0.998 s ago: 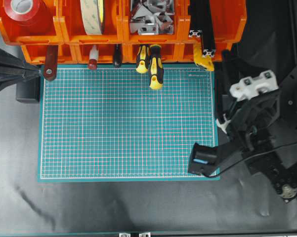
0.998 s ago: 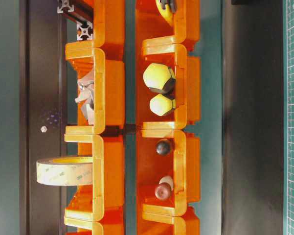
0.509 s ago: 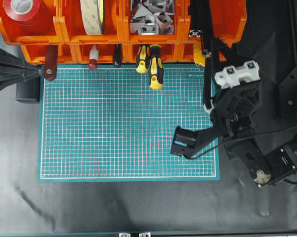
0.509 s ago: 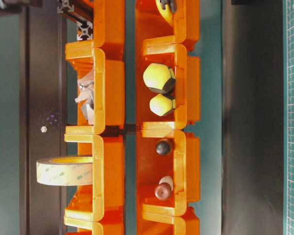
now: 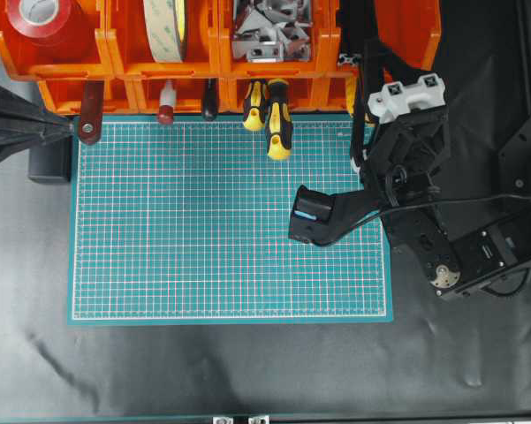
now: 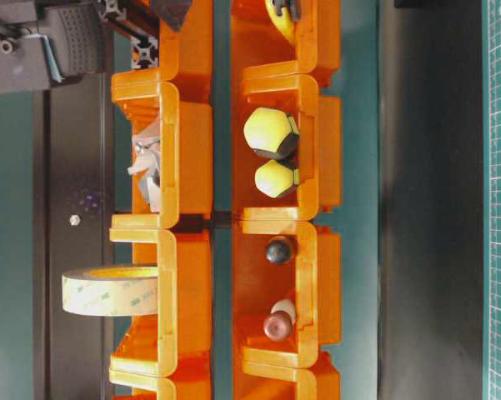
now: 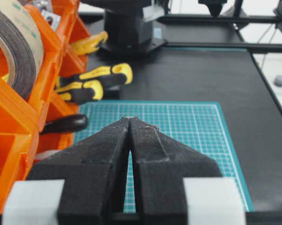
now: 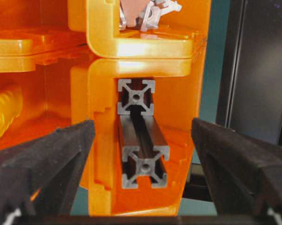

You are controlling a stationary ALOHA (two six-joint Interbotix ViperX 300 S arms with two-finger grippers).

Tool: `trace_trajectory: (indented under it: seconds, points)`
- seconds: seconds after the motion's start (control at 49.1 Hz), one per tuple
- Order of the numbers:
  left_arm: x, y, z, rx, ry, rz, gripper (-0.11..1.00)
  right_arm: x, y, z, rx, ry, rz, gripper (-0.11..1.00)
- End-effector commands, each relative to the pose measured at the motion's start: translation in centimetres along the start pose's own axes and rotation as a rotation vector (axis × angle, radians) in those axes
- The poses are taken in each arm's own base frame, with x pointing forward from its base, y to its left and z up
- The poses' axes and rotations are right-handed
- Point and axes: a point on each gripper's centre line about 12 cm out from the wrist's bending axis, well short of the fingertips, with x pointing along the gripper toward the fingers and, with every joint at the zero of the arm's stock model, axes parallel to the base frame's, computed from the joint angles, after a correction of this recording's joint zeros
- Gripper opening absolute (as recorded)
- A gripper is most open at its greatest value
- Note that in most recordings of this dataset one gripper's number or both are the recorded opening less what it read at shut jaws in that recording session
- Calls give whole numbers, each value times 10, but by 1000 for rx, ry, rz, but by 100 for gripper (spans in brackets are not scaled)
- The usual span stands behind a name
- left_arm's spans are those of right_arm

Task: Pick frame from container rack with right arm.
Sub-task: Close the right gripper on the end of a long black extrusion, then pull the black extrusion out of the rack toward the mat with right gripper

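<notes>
Black aluminium frame (image 8: pixel 138 136) resting in an orange container rack (image 8: pixel 145 47) bin, slotted ends toward the camera, long axis running into the bin, centred between the spread, empty jaws of the right gripper (image 8: pixel 141 154). Left gripper (image 7: pixel 130 140) parked far off, jaws clenched together, holding nothing.

Frame (image 8: pixel 141 140) ends exposed btwn right gripper (image 8: pixel 141 154) fingers — orange bin walls (image 8: pixel 101 154) crowd both sides.

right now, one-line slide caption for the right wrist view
Open right gripper fingers flank two frame ends in the orange container rack.
</notes>
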Motion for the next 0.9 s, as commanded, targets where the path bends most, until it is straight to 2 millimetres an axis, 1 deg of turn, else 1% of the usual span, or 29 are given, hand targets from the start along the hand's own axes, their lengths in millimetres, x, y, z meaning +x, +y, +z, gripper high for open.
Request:
trace_trajectory:
  seconds: [0.0,0.122,0.224,0.305,0.428,0.672,0.876]
  points:
    - [1,0,12,-5,-29,1,0,2,-8,1,31,-6,-1,80]
    - [1,0,11,-5,-28,1,0,2,-7,1,30,-7,-1,76]
    - [1,0,12,-5,-31,2,0,2,-7,1,31,-7,-2,67]
    - [0,0,13,-5,-35,2,0,1,-7,1,32,-7,0,52]
    - [0,0,13,-5,-37,2,0,-4,-6,1,27,-14,0,25]
    - [0,0,13,-5,-37,2,0,-17,-11,0,40,-2,-21,25]
    - [0,0,13,-5,-37,1,0,-35,-17,-5,45,11,-50,25]
